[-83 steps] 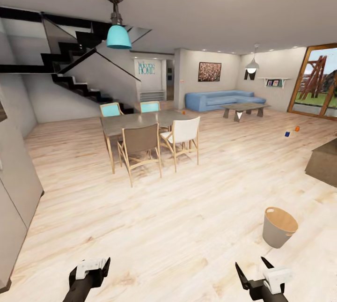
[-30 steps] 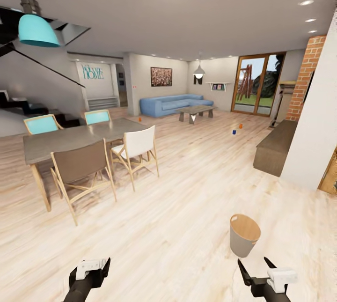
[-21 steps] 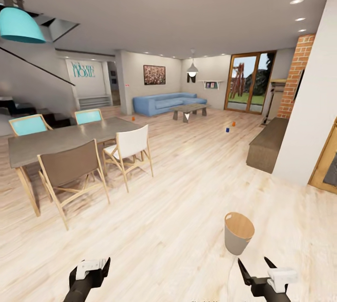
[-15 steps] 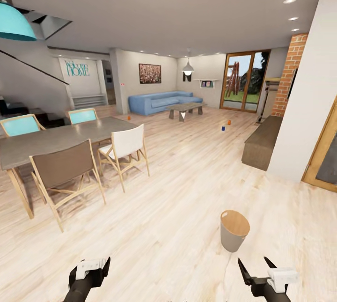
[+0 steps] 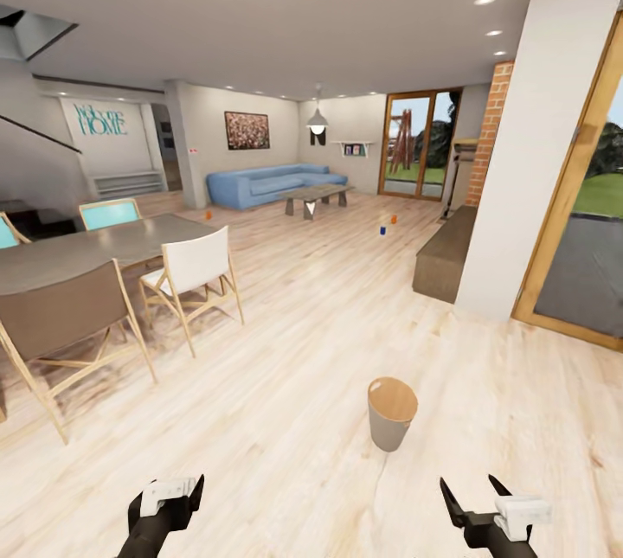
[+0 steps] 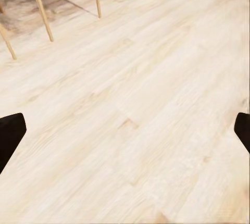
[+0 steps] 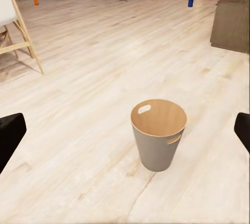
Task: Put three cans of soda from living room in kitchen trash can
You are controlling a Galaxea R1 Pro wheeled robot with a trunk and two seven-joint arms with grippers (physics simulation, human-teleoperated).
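Both hands hang low over the wood floor (image 5: 285, 342), the left hand (image 5: 176, 497) and right hand (image 5: 472, 497) spread wide and empty. Just ahead of the right hand stands the trash can (image 5: 391, 413) upright. Left of the path stand dining chairs (image 5: 192, 268). Far off, a blue can (image 5: 382, 230) and an orange can (image 5: 394, 218) sit on the floor near the coffee table (image 5: 313, 193); another orange can (image 5: 208, 214) lies before the sofa (image 5: 260, 182).

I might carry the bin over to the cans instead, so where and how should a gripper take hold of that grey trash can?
Grip the trash can at its tan rim, beside the cut-out handle hole, coming from above with the right gripper, one finger inside and one outside. It stands upright and open-topped on the floor, and its tapered body looks too wide and slippery for a side pinch.
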